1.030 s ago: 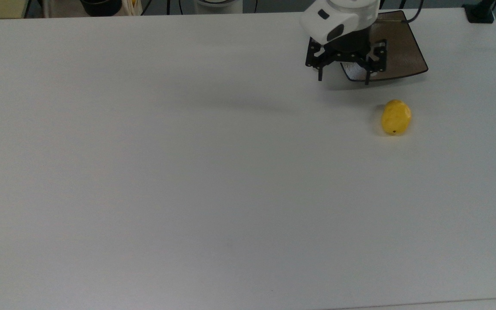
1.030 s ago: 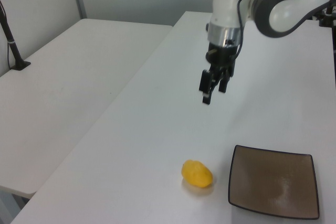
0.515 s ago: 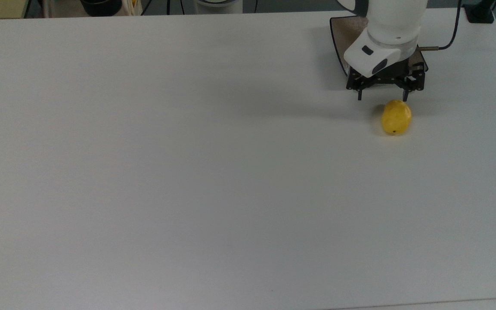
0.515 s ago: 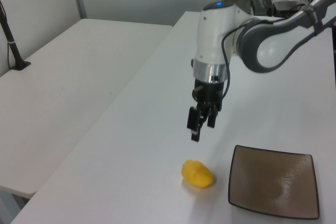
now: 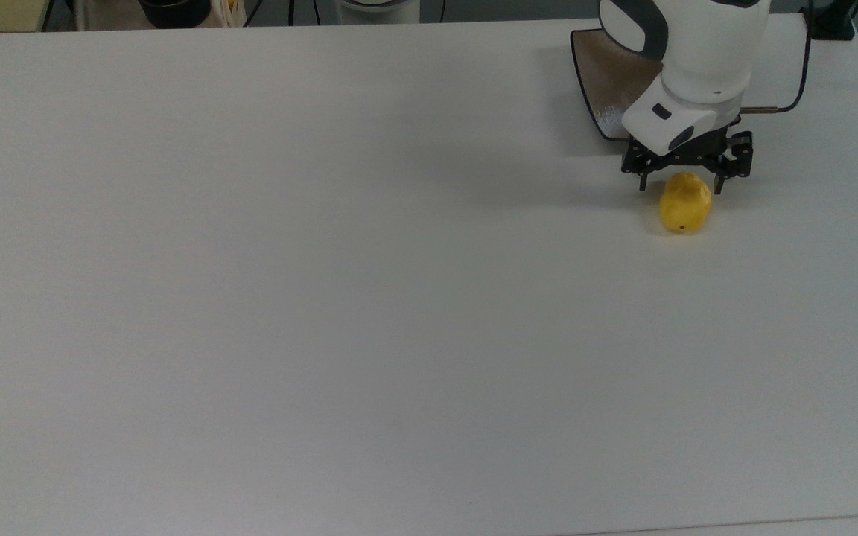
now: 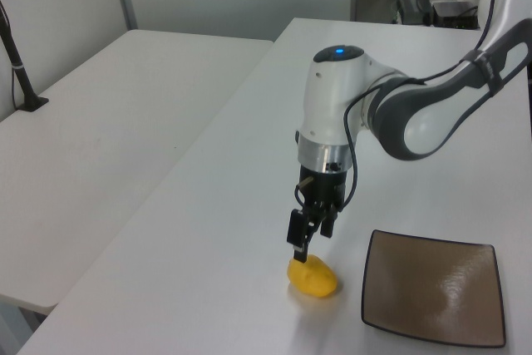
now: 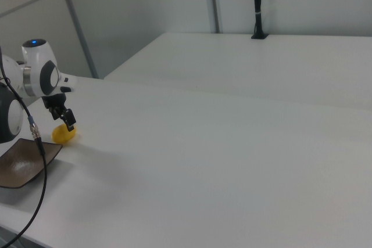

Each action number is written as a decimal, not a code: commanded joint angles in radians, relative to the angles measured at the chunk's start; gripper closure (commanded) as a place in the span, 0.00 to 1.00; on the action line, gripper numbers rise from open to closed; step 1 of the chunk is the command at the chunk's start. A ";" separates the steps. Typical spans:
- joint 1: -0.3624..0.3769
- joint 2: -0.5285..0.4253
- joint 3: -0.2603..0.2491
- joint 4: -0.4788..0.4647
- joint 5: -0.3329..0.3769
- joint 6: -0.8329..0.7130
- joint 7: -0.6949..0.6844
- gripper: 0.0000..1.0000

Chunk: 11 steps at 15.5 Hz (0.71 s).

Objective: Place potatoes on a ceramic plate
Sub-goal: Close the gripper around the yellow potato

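On white table, jaws spread wide, straddling potato, empty, ceramic plate just beside

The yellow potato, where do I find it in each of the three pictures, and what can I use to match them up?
Top view: the potato lies on the table near the top view's right edge, just below the gripper.
Left view: low in the middle, left of the ceramic plate.
Right view: far left, just above the plate.
Shared landmark: the brown plate beside it.
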 commanded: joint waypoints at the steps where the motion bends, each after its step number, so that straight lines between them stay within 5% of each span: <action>1: 0.031 0.052 -0.006 0.035 -0.063 0.025 0.039 0.00; 5: 0.040 0.078 -0.004 0.038 -0.098 0.028 0.045 0.00; 8: 0.042 0.087 -0.006 0.041 -0.124 0.028 0.047 0.52; 11: 0.040 0.087 -0.006 0.042 -0.126 0.028 0.060 0.64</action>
